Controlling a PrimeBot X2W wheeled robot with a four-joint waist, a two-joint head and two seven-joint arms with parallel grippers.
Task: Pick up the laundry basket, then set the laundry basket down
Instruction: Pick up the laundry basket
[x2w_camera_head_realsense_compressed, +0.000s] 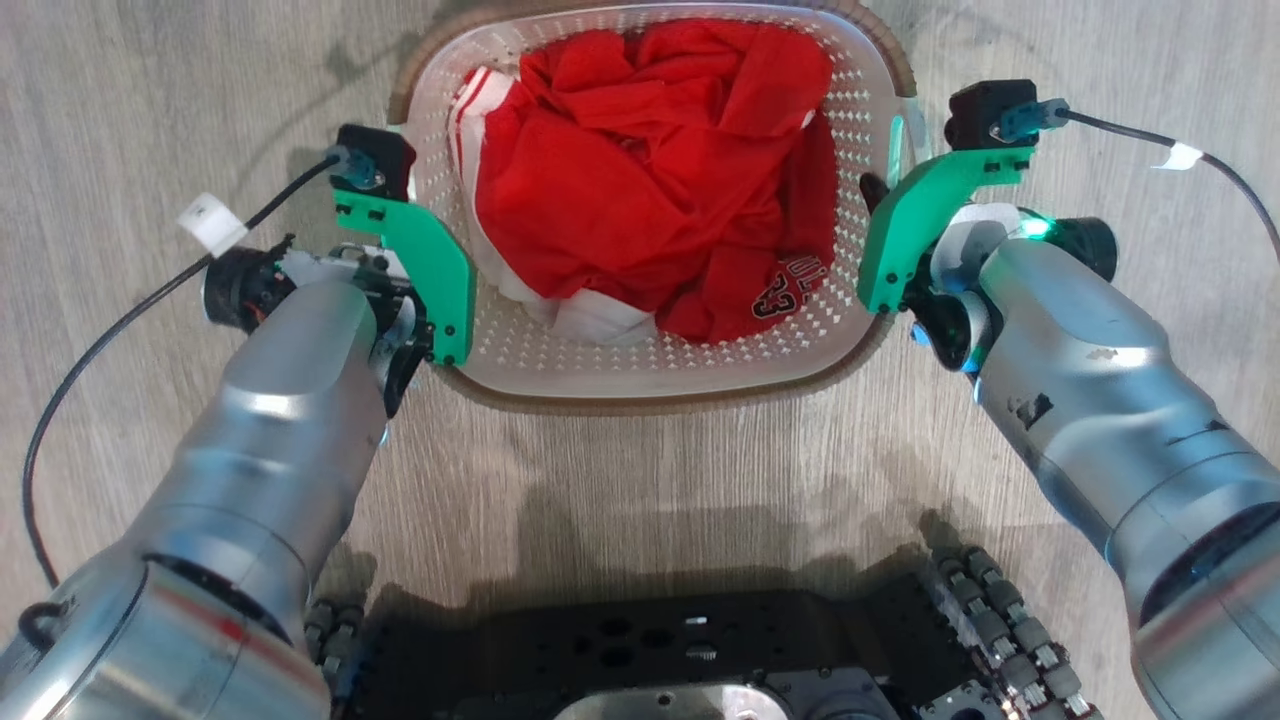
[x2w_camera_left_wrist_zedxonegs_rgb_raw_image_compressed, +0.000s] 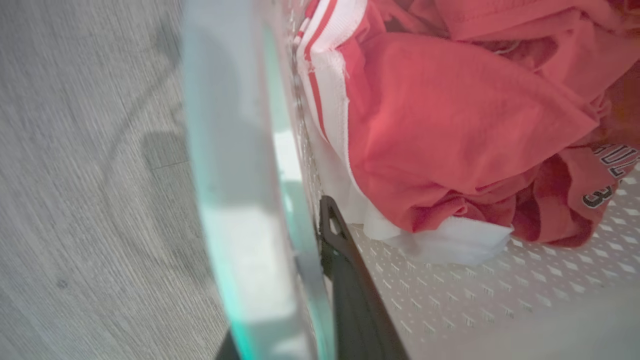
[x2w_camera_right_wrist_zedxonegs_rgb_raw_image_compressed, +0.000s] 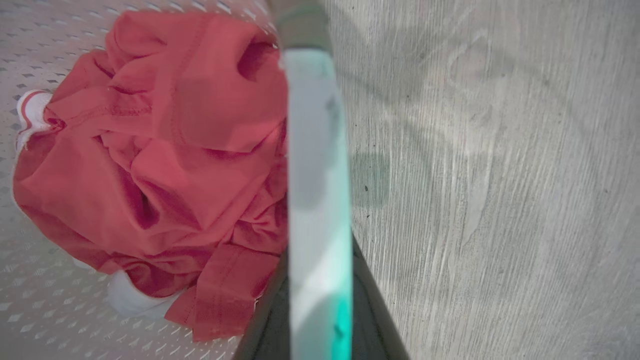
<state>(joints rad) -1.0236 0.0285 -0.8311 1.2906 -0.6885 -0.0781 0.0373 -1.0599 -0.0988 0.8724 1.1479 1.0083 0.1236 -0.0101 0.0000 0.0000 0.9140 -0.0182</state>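
Left gripper (x2w_camera_left_wrist_zedxonegs_rgb_raw_image_compressed: 285, 240) and right gripper (x2w_camera_right_wrist_zedxonegs_rgb_raw_image_compressed: 320, 260) clamp opposite sides of the laundry basket (x2w_camera_head_realsense_compressed: 650, 360).

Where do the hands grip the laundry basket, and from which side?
By the two side handles, from above, one finger inside, one outside. The handles sit opposite each other and the red clothes lie centred, so the laundry basket should lift level.

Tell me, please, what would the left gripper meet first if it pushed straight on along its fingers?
Likely the laundry basket's perforated wall, which the left gripper's inner finger lies against; the garment's white edge follows closely, depth unclear.
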